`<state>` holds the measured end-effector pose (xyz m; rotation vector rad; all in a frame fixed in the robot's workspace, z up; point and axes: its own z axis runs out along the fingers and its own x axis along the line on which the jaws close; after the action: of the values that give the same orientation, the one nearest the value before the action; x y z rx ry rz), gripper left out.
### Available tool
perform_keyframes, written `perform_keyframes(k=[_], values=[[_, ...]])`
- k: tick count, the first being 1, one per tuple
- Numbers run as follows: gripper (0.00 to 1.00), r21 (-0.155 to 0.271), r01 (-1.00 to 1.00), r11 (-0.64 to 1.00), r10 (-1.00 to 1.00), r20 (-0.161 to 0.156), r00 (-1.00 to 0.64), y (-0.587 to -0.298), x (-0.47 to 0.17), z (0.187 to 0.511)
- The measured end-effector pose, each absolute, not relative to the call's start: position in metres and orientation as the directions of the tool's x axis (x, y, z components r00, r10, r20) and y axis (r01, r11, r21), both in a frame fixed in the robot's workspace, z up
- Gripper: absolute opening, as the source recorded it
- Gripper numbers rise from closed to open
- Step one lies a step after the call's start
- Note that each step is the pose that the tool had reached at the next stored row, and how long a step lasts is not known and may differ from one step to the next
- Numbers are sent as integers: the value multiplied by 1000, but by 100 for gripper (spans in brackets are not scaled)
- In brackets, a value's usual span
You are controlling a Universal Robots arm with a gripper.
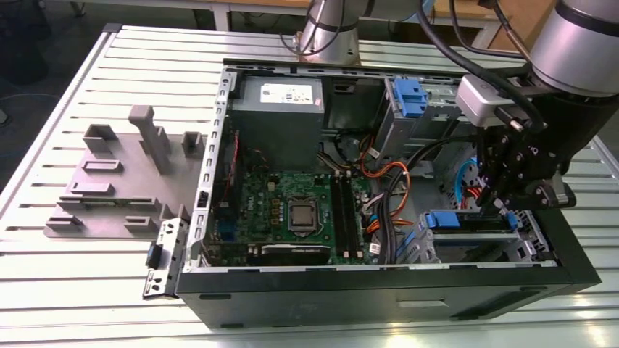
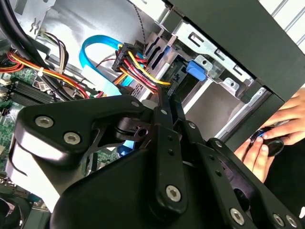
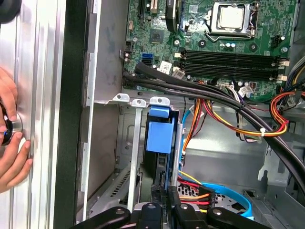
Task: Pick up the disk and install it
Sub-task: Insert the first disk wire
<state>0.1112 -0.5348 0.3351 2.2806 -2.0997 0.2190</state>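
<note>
1. Open computer case (image 1: 387, 290) lay on its side on the slatted table (image 1: 58, 290), w/ the motherboard (image 1: 290, 210) facing up.
2. The arm had the gripper (image 1: 505, 206) down inside the case, at the lower drive bay (image 1: 522, 250) near the exterior view's right.
3. The disk (image 3: 159, 136) sat in that bay: blue carrier end visible in the first wrist view, standing in the slot betw. metal bay walls, right in line w/ the gripper (image 3: 164, 210).
4. In the exterior view the same blue end (image 1: 451, 220) showed just beside the gripper tip.
5. Fingers: looked closed together, tips pressed at the disk's edge; couldn't tell if they truly clamped it or just touched.
6. Orange, yellow and red cable bundle (image 2: 138, 71) plus a light blue data cable (image 2: 93, 47) ran close behind the gripper.
7. Grey holder block (image 1: 116, 188) stood on the table outside the case, toward the exterior view's left, well apart from the gripper.
8. A person's hand (image 3: 12, 138) rested on a small round black object at the case's outer edge.
</note>
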Motion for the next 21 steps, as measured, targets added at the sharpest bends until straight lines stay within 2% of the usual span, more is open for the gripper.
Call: perform_keyframes(k=[21], values=[[17,-70,-994,-84,-988,133,74,-535,113,333]])
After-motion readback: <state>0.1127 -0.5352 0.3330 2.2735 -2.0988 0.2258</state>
